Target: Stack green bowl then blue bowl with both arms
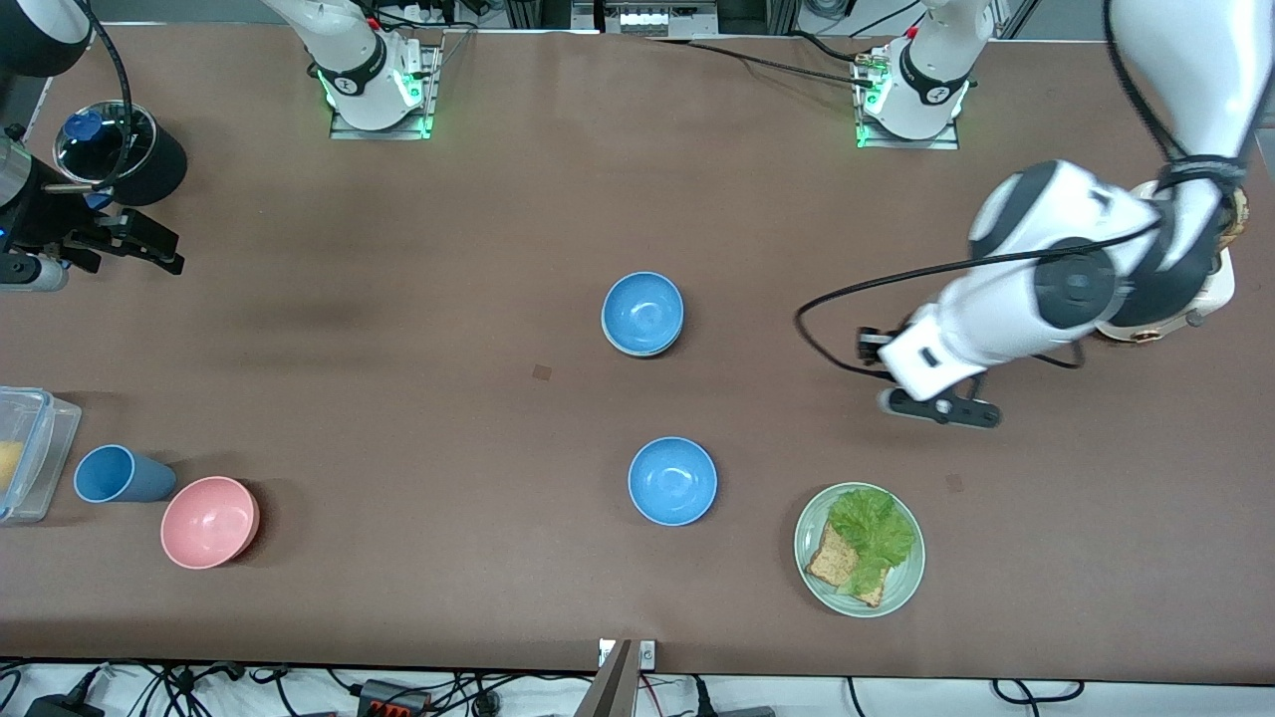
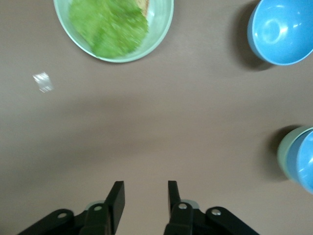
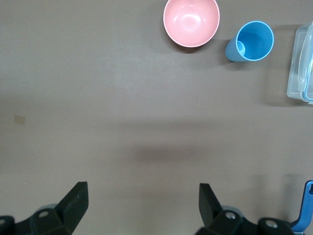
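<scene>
A blue bowl point(image 1: 642, 311) sits inside the green bowl point(image 1: 647, 352) at the table's middle; only the green rim shows. The stack also shows in the left wrist view, with the green rim point(image 2: 285, 152) around the blue bowl point(image 2: 305, 161). A second blue bowl point(image 1: 672, 480) stands alone, nearer the front camera, and also shows in the left wrist view point(image 2: 281, 29). My left gripper point(image 1: 877, 349) is open and empty over bare table toward the left arm's end point(image 2: 145, 192). My right gripper point(image 1: 149, 247) is wide open and empty over the right arm's end point(image 3: 144, 193).
A pale-green plate point(image 1: 901, 588) with bread and lettuce lies near the front edge. A pink bowl point(image 1: 207, 521), blue cup point(image 1: 118, 474) and clear box point(image 1: 25, 453) stand at the right arm's end. A black pot point(image 1: 129, 154) stands there too. A cream dish point(image 1: 1210, 294) lies under the left arm.
</scene>
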{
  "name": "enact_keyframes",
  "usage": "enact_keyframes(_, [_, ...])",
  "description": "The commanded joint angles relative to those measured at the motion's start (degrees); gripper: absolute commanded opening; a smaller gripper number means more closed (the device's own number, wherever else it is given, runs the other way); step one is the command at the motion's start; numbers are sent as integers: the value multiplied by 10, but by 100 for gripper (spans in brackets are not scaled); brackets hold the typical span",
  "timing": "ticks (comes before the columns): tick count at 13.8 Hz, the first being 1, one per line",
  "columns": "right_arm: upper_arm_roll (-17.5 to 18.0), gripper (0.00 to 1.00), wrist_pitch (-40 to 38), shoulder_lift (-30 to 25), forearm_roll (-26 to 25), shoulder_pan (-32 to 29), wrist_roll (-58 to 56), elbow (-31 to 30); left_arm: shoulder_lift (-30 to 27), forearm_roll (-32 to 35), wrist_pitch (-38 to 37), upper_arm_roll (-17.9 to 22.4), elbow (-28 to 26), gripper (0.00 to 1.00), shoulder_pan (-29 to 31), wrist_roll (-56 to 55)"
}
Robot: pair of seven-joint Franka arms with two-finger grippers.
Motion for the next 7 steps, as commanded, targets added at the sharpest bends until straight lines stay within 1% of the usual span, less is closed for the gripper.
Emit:
enact_keyframes(1, [2, 100, 2, 4, 3, 0, 2, 5, 4, 17, -14, -7, 20, 51, 48, 164])
enact_keyframes(2, [2, 100, 2, 3, 3, -1, 2, 5, 4, 17, -13, 4, 27, 57, 51, 225])
enact_keyframes(3, [2, 100, 6, 4, 4, -1, 2, 5, 4, 16, -14, 12, 41, 59, 51, 263])
enact_keyframes(5, [2, 100, 9, 4, 4, -1, 2, 5, 3, 16, -19, 15, 52, 59, 51, 285])
enact_keyframes(6, [2, 100, 9, 4, 4, -1, 2, 5, -2, 14, -27, 24, 53, 62, 44, 286])
enact_keyframes(7, [2, 100, 9, 5, 4, -1, 2, 5, -14, 10, -27, 42, 52, 73, 40, 287])
